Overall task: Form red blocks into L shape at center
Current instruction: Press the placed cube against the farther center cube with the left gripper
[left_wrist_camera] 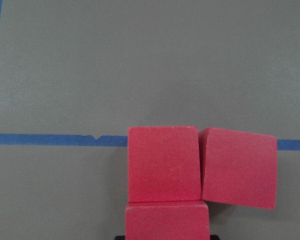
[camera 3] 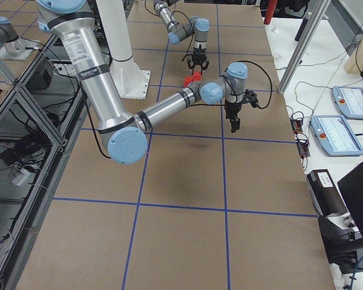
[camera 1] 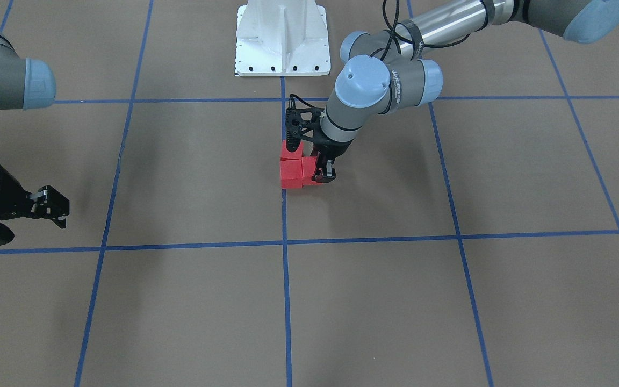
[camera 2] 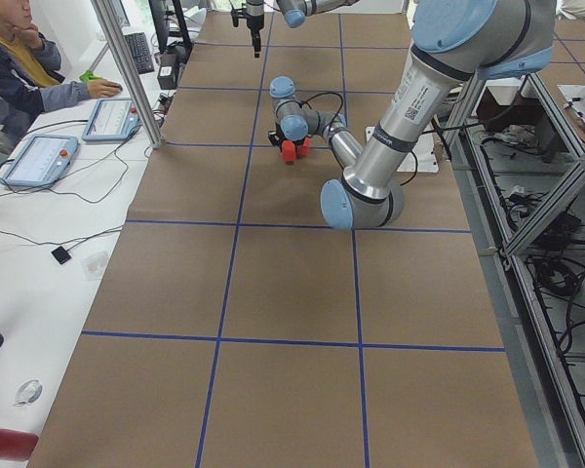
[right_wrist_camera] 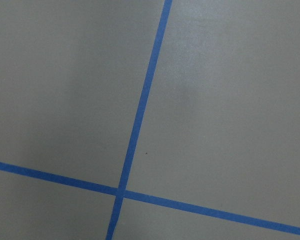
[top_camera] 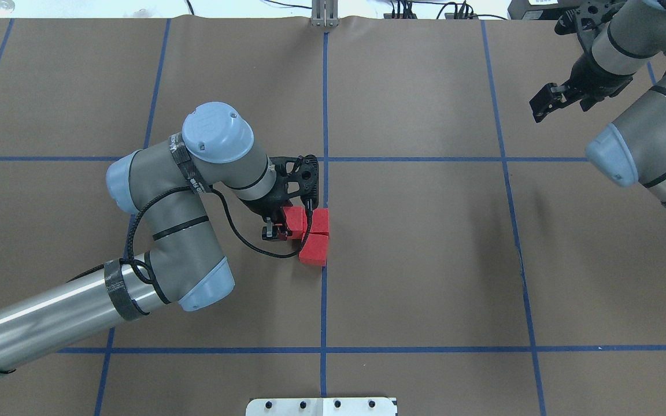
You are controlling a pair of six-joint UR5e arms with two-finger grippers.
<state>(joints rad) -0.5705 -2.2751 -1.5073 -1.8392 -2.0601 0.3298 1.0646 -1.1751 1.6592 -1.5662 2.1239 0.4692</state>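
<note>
Three red blocks sit touching in an L on the brown surface at the center line (top_camera: 325,115). The corner block (top_camera: 320,221) and a slightly turned block (top_camera: 314,249) lie on that line. The third block (top_camera: 294,222) is beside the corner block, and my left gripper (top_camera: 278,228) is shut on it, low over the table. In the left wrist view this held block (left_wrist_camera: 167,220) is at the bottom edge, the corner block (left_wrist_camera: 163,162) is beyond it, and the turned block (left_wrist_camera: 238,167) is to the right. My right gripper (top_camera: 547,101) hangs open and empty at the far right.
The white metal base (top_camera: 321,406) is at the near edge on the middle line. Blue tape lines (right_wrist_camera: 140,110) cross under the right wrist. A seated person (camera 2: 19,58) and two tablets (camera 2: 39,161) are on a side table past the far edge.
</note>
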